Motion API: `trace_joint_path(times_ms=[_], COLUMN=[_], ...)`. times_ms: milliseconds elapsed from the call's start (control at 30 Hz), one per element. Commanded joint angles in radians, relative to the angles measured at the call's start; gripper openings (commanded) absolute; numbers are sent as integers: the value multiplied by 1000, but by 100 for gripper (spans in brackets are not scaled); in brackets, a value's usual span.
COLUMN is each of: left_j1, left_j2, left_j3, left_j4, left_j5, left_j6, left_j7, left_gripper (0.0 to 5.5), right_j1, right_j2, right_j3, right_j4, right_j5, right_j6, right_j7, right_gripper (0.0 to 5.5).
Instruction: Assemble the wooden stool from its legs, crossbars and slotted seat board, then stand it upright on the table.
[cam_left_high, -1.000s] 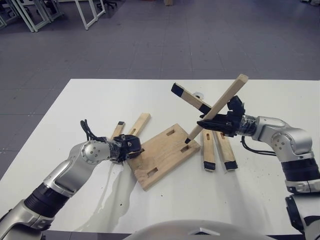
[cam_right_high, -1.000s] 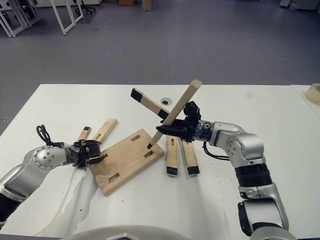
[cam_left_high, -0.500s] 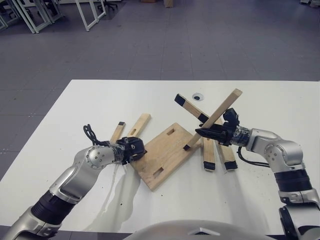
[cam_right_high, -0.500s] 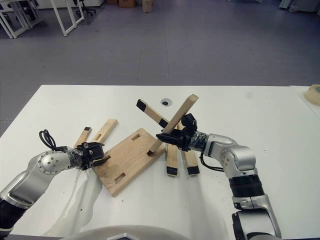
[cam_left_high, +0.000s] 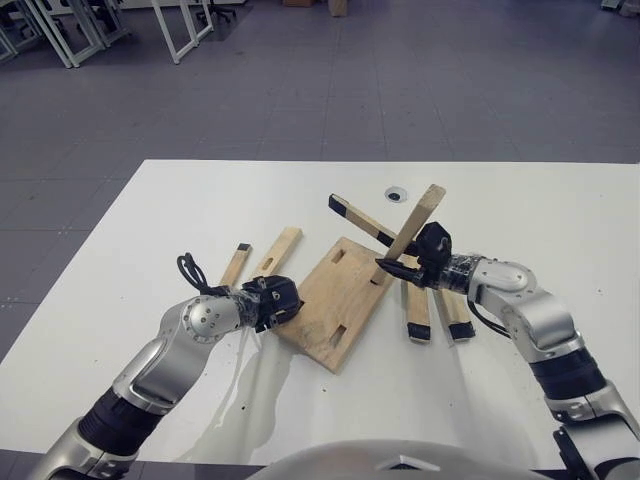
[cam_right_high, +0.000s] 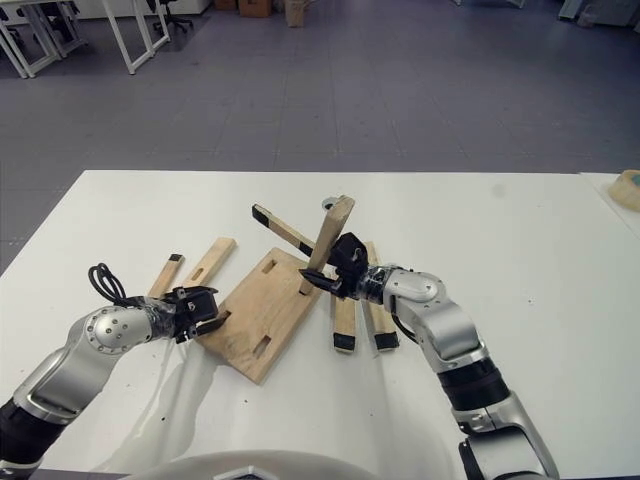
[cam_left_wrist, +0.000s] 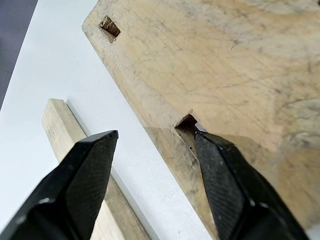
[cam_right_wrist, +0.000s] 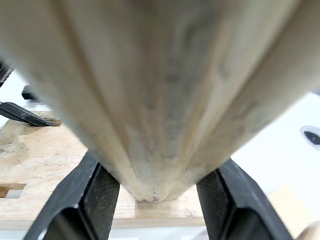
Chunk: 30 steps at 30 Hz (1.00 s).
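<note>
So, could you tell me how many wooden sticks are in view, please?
6 sticks: two left of the seat board, one in the right gripper, one black-tipped crossing behind it, two lying right of the board; others may be hidden.

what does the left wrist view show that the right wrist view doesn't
Left wrist view: the left tool is open, with its fingers on either side of the seat board edge at a slot. A loose wooden bar lies beside the board.
Right wrist view: the right tool is shut on a leg, seen close up, with the leg's end pointing down at the board.
Both: the seat board lying on the white table.
</note>
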Motion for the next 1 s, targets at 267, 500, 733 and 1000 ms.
trace_joint_path(times_ms=[267, 500, 733, 1000], left_j1=[17, 31, 30, 45], left_j2=[-51, -51, -50, -61], left_j3=[-36, -40, -32, -31], left_j4=[73, 135, 169, 175], left_j5=[-4, 11, 17, 20], left_j6=[-23, -71, -108, -114], left_j7=[-10, -6, -2, 6], left_gripper=[286, 286, 286, 286], right_j1=[-104, -175, -162, -53], right_j2=[-41, -66, -66, -148], right_j3=[-51, -46, -75, -131], right_j4=[496, 441, 391, 159], right_j5=[-22, 44, 52, 62], right_j6=[-48, 77, 76, 174], right_j7=[172, 380, 387, 370], right_gripper=[204, 202, 239, 391])
